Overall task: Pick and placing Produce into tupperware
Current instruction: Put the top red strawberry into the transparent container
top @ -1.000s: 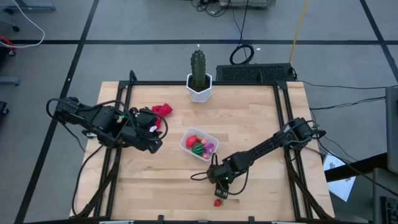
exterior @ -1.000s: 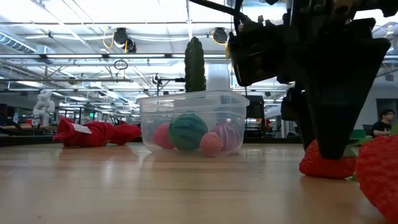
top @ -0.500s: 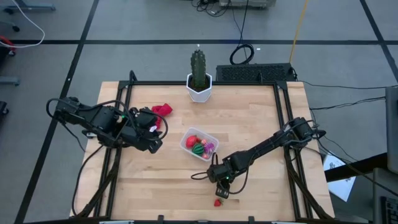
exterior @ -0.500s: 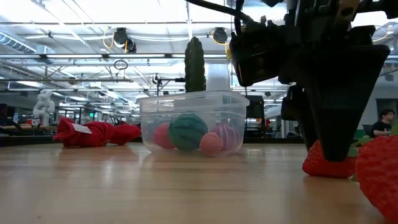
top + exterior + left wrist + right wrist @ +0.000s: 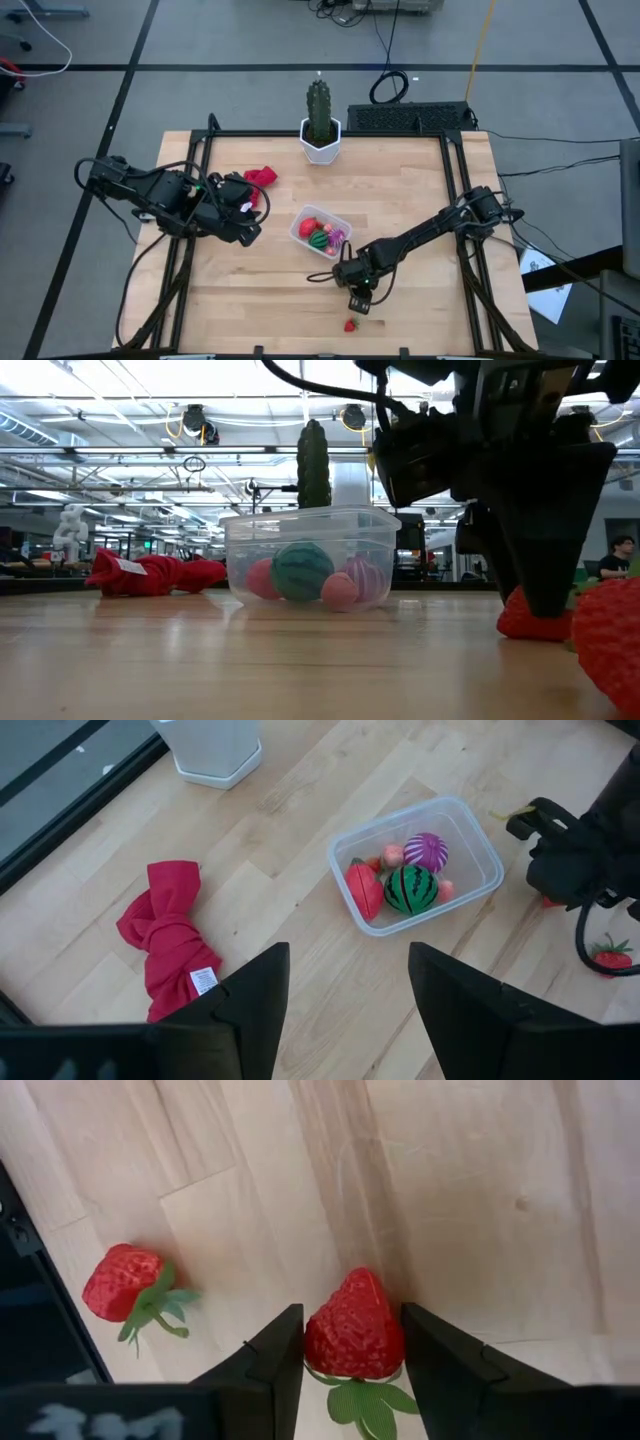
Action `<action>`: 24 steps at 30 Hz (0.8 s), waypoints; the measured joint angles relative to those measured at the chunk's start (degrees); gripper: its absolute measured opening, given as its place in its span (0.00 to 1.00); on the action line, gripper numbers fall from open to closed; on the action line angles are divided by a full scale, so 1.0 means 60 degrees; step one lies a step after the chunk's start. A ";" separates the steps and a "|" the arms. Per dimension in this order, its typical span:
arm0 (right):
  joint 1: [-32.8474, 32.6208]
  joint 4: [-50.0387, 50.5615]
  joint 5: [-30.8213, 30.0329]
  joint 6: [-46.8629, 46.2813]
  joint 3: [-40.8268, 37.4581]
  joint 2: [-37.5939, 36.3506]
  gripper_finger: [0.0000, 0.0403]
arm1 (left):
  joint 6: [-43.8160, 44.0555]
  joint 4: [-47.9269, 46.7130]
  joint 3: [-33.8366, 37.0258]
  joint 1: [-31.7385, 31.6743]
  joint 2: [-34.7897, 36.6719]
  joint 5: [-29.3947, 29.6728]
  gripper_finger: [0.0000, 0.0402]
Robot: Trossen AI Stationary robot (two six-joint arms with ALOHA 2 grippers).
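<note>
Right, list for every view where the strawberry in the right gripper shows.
High view: hidden beneath the right gripper, below the tupperware.
Low view: strawberry at the right, tupperware mid-picture.
Left wrist view: partly visible under the right gripper, at the far right.
Right wrist view: strawberry between the fingers; no tupperware.

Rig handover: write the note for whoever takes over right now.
Right gripper: shut on a strawberry, low at the table's front edge.
Left gripper: open, empty, waiting at the table's left side near the red cloth.
Tupperware, table centre: already holds the striped green ball, purple ball, red piece and pink bits.
Left to do: carry the gripped strawberry to the tub, then fetch the second strawberry beside it.
</note>
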State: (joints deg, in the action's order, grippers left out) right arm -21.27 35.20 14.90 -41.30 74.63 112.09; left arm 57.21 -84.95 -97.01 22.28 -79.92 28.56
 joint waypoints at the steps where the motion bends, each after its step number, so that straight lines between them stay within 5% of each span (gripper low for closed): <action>1: 0.0052 0.0029 0.0045 0.0006 -0.0004 -0.0010 0.34 | 0.0000 -0.0003 0.0000 0.0000 0.0000 0.0000 0.52; 16: 0.0763 0.0521 -0.0026 0.0332 -0.0022 -0.2190 0.36 | -0.0110 -0.0011 0.0000 0.0000 0.0004 0.0087 0.52; 24: 0.1523 -0.0505 -0.0266 0.1089 -0.0022 -0.3773 0.36 | -0.0095 -0.0011 0.0000 -0.0004 0.0004 0.0259 0.52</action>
State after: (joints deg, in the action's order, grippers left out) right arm -12.13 32.17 13.30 -34.77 74.50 89.46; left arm 56.64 -85.01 -97.01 22.26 -79.90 30.11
